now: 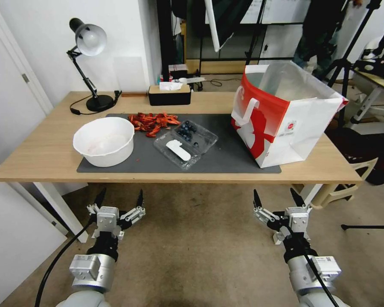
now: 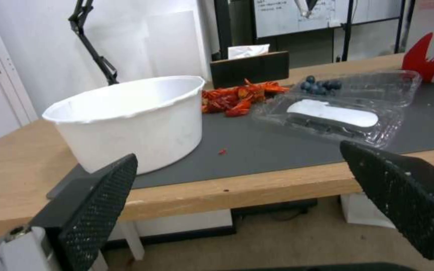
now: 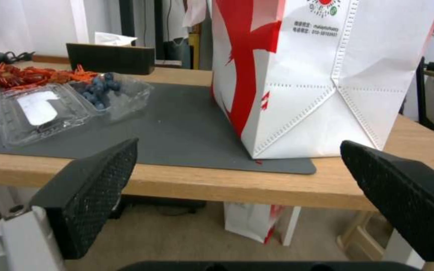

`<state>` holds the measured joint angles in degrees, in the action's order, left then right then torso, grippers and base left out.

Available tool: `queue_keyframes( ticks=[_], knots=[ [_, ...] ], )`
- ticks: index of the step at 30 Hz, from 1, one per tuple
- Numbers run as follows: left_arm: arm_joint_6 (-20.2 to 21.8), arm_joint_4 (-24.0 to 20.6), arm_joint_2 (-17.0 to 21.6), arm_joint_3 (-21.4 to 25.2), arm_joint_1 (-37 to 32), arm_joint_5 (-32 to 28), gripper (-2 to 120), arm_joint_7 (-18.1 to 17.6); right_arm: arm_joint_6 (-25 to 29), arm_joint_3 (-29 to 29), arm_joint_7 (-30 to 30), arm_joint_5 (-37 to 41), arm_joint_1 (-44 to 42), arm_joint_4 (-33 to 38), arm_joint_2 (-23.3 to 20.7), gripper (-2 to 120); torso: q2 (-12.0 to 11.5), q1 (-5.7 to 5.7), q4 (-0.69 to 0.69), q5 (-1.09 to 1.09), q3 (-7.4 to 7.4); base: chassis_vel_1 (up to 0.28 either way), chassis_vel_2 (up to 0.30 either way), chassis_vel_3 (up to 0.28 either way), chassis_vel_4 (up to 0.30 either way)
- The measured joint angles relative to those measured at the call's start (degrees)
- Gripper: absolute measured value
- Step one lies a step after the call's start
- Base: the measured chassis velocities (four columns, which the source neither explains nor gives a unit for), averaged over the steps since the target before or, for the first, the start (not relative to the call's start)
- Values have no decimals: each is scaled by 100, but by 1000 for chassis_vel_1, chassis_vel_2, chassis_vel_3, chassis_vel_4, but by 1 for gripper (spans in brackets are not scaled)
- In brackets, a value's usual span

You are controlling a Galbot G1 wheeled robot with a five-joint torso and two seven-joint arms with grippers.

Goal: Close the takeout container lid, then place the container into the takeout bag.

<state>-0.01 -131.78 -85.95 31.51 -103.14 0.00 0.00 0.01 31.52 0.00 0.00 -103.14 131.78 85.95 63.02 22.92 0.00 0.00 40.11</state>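
You've got both claws, left gripper (image 1: pixel 120 199) & right gripper (image 1: pixel 276 198), wide open w/ nothing held, in front of the table (image 1: pixel 38 157) front edge (floor side), takeout container (image 1: pixel 186 142) lying open mid-mat btwn white bowl (image 1: pixel 104 141) & takeout bag (image 1: pixel 286 113).

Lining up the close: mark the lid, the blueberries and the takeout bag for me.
lid (image 1: pixel 178 150), head view, on its white label sticker.
blueberries (image 1: pixel 187 129), head view, middle of the pile.
takeout bag (image 1: pixel 297 135), head view, on its white side panel.
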Motion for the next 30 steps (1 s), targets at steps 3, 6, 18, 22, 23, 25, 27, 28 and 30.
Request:
queue_keyframes(
  ticks=[3, 6, 18, 22, 23, 25, 27, 28, 30],
  knots=[
    [0, 0, 0, 0, 0, 0, 100, 0, 0, 0, 0, 0, 0, 0, 0, 100, 0, 0, 0, 0, 0, 0, 0, 0, 0],
    [0, 0, 0, 0, 0, 0, 100, 0, 0, 0, 0, 0, 0, 0, 0, 100, 0, 0, 0, 0, 0, 0, 0, 0, 0],
    [1, -6, -19, -36, -10, -24, 100, -55, -57, -45, -21, 26, 17, -13, -64, 100, 0, 0, -1, -2, 0, 0, 0, 0, 0],
    [91, -227, -239, -388, -145, -248, 100, -584, -602, -489, -335, 281, 183, -164, -598, 100, 0, 0, 4, 5, 0, 0, 0, 0, 0],
    [172, -403, -419, -678, -249, -424, 100, -1000, -645, -509, -379, 370, 233, -184, -718, 100, 0, 0, 1, -2, 0, 0, 0, 0, 0],
    [203, -491, -515, -836, -307, -519, 100, -1202, -653, -506, -390, 401, 260, -191, -760, 100, 0, 0, 0, 4, 0, 0, 0, 0, 0],
    [192, -500, -571, -926, -331, -570, 100, -1257, -655, -499, -394, 415, 277, -193, -780, 100, 0, 0, 1, 5, 0, 0, 0, 0, 0],
    [154, -471, -617, -1000, -344, -623, 100, -1265, -655, -465, -394, 440, 321, -195, -817, 100, 0, 0, 0, -2, 0, 0, 0, 0, 0],
    [70, -393, -618, -1014, -327, -641, 100, -1223, -659, -412, -395, 477, 381, -195, -856, 100, 0, 0, 0, -1, 0, 0, 0, 0, 0]
  ],
)
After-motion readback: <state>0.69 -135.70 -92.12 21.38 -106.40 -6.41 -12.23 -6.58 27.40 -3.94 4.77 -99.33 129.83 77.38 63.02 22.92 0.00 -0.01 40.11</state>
